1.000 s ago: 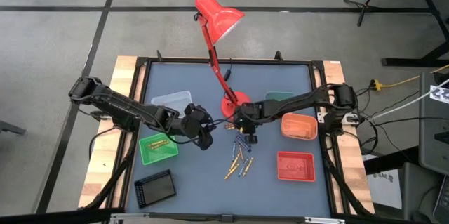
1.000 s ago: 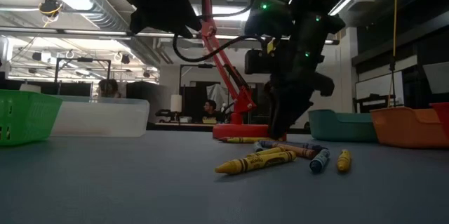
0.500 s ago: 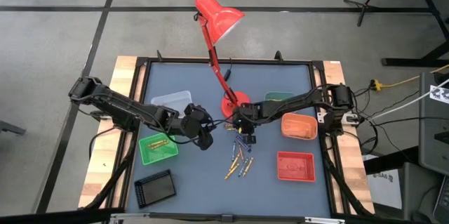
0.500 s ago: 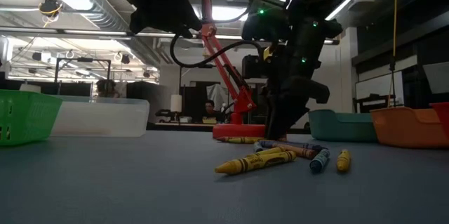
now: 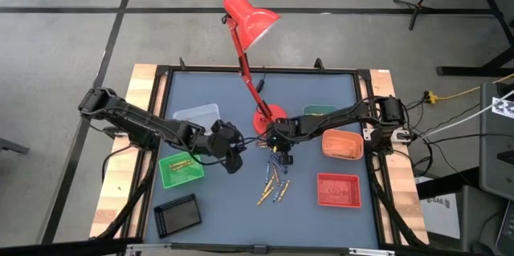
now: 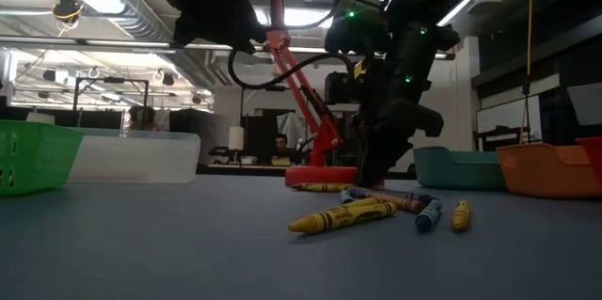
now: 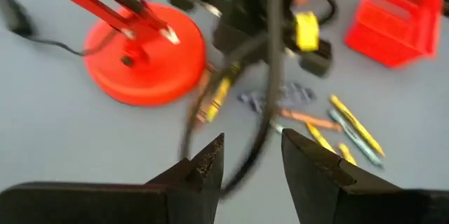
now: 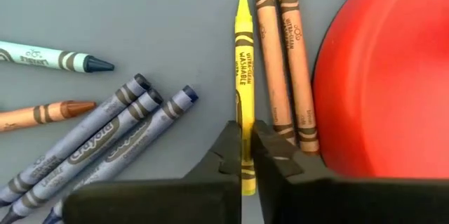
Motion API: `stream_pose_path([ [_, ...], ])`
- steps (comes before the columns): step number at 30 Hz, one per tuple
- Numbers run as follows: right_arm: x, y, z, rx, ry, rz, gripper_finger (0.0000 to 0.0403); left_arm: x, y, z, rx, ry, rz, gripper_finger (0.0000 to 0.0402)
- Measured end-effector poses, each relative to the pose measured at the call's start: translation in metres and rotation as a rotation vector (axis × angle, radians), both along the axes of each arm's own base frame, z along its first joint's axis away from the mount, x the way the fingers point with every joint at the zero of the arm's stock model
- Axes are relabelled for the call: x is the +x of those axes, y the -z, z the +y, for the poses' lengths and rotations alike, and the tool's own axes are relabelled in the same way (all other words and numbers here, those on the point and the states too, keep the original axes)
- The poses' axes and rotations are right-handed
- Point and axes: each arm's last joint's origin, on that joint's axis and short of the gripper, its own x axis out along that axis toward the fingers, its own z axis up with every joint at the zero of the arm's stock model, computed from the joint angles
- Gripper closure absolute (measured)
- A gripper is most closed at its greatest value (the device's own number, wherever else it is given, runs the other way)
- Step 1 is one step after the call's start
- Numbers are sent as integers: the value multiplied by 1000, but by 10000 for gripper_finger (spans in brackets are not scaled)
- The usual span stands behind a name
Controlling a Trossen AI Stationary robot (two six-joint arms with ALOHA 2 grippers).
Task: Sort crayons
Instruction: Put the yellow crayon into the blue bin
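Observation:
Several crayons lie loose on the blue-grey table in front of the red lamp base. They also show in the low view. My right gripper is down at the table beside the lamp base, shut on a yellow crayon. Two orange crayons lie between that crayon and the base, and three purple crayons on its other side. My left gripper hovers left of the pile, open and empty. A green tray holds a few crayons. My right gripper pinches the yellow crayon between its two fingers, on the shaft toward its blunt end. The fingers come from above, pointing down, one on each long side. The crayon lies flat on the table, its tip pointing away from the fingers.
A clear tray and a teal tray stand at the back. An orange tray and a red tray stand at the right, and a black tray at the front left. The lamp's arm rises over the table's middle.
My right gripper has come down a little onto the crayons beside the lamp base and then closed on the yellow one. The crayons on the table have not moved.

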Motion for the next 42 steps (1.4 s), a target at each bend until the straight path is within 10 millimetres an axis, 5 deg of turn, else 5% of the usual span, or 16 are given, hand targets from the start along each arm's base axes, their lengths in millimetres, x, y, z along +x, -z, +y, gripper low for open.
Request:
stream_pose_path([
  [7, -3, -9, 2, 59, -19, 43, 388, -2, 0, -5, -131, 143, 36, 274],
  [26, -12, -110, 2, 63, -15, 312, 391, -3, 2, -18, -245, 273, 67, 274],
  [33, -33, -137, 3, 63, -16, 298, 391, 4, 0, -31, -229, 224, -40, 274],
  [42, -78, -165, 21, 18, -80, 287, 391, 37, 8, -45, -199, 134, -315, 274],
])
